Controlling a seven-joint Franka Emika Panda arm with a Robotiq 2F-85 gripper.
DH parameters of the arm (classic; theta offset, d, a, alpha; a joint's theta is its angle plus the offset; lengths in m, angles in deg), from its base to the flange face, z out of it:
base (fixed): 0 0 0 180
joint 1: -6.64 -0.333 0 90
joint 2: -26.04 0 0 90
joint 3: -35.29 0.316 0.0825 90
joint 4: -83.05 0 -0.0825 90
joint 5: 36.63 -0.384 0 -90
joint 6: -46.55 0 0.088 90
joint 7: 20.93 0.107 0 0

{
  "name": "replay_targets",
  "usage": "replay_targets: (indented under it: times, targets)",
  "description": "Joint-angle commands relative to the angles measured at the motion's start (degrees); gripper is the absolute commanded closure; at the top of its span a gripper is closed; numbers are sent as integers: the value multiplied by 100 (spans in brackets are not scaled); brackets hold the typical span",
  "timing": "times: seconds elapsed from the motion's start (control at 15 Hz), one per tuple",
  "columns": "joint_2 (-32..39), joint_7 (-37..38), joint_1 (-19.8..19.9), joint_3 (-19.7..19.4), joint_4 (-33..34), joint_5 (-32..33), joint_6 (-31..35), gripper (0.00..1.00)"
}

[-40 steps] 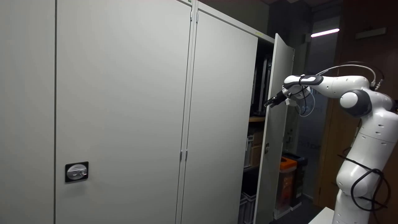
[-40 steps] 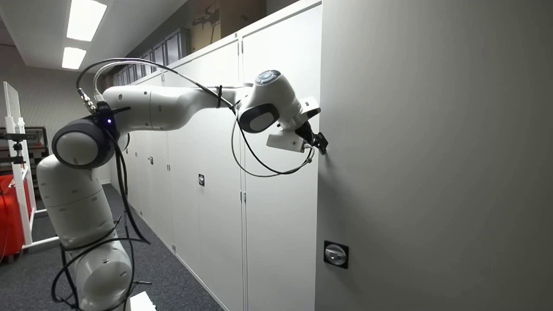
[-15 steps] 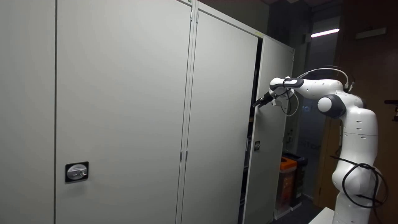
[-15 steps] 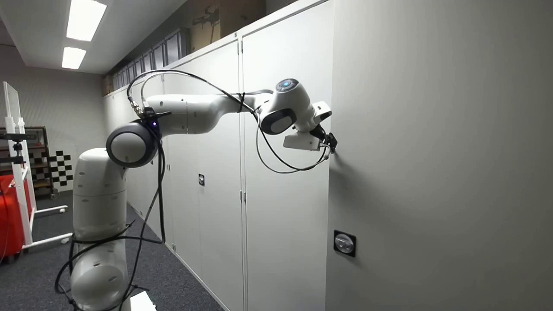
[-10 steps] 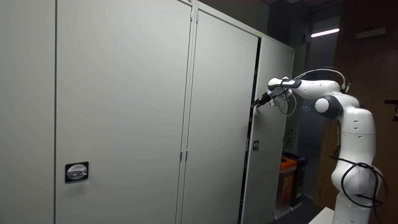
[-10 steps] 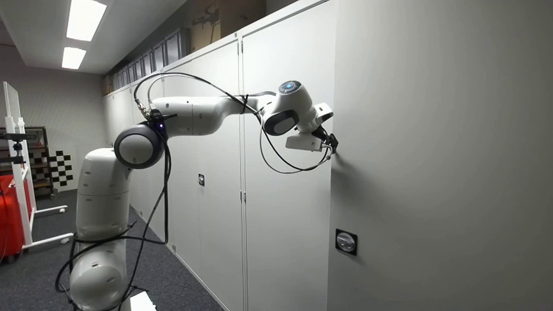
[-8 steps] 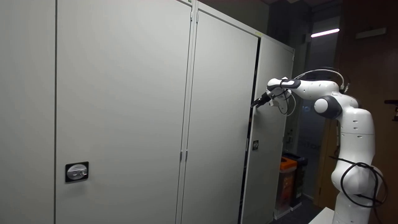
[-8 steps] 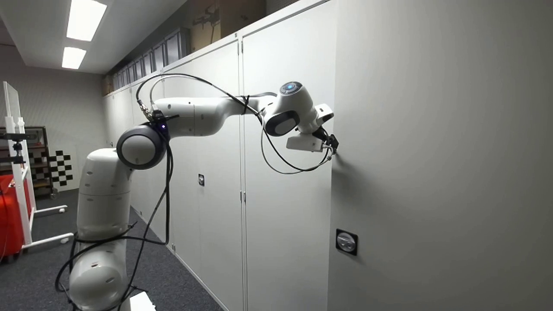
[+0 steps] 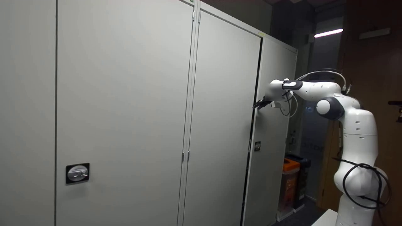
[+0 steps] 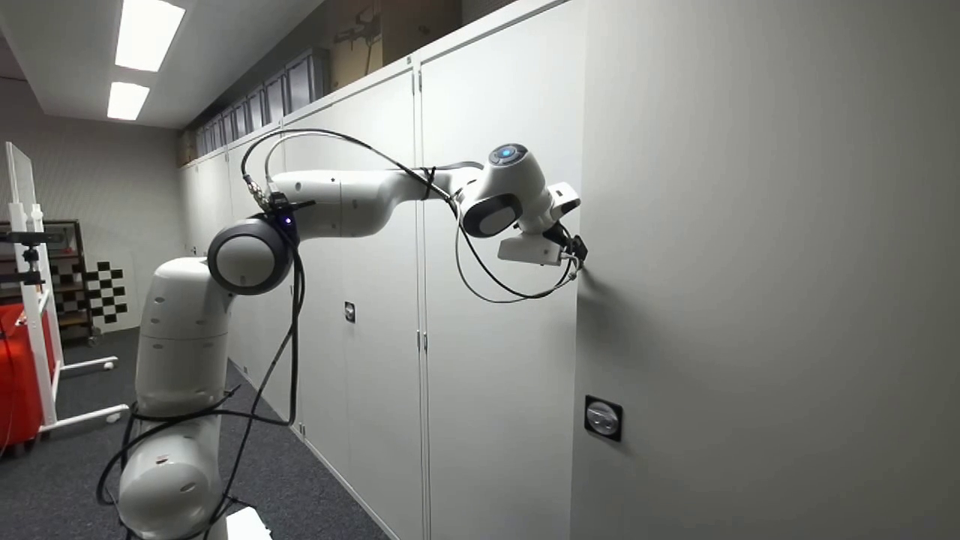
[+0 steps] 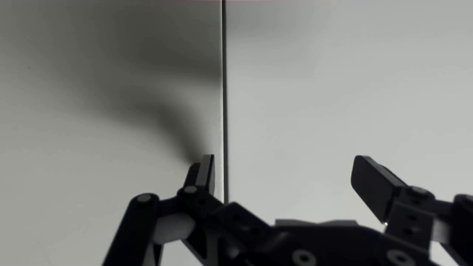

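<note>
your jaws stand spread wide, and you have hold of nothing. one of the fingers (image 11: 207,173) sits over the ajar door (image 10: 769,270), just beside its free edge; the shadow (image 11: 172,122) on the panel runs right up to its tip, though you cannot tell for sure whether the two touch. your other finger (image 11: 373,181) sits in front of the neighbouring door (image 9: 224,119). the dark gap (image 11: 225,111) between the two doors passes between your fingers, close to the one at the ajar door and well apart from the other.

the ajar door runs above and below your jaws. down from the jaws, on this same door, you have a round latch (image 10: 603,418) in a black plate. back from the jaws, the white arm (image 10: 360,202) stretches along the cabinets (image 10: 382,367). toward the hinge side of the ajar door, lower than the jaws, stand an orange-topped bin (image 9: 288,190) and a darker bin (image 9: 302,177). the opposite way from the jaws, past the neighbouring door, you find another latch (image 9: 77,173). higher than the jaws, grey boxes (image 10: 300,82) line the cabinet top. farthest from the jaws, a white wheeled stand (image 10: 38,360) rises from dark carpet (image 10: 300,495).
</note>
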Motion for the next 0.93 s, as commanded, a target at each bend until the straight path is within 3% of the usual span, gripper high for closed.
replay_targets:
  times: [0.0, 0.33, 0.87]
  targets:
    - [-13, -291, 72, 29, 30, -179, -164, 0]
    - [-471, -400, 95, -16, -766, -129, -232, 0]
    - [-1730, -255, 54, -209, -2850, 165, -458, 0]
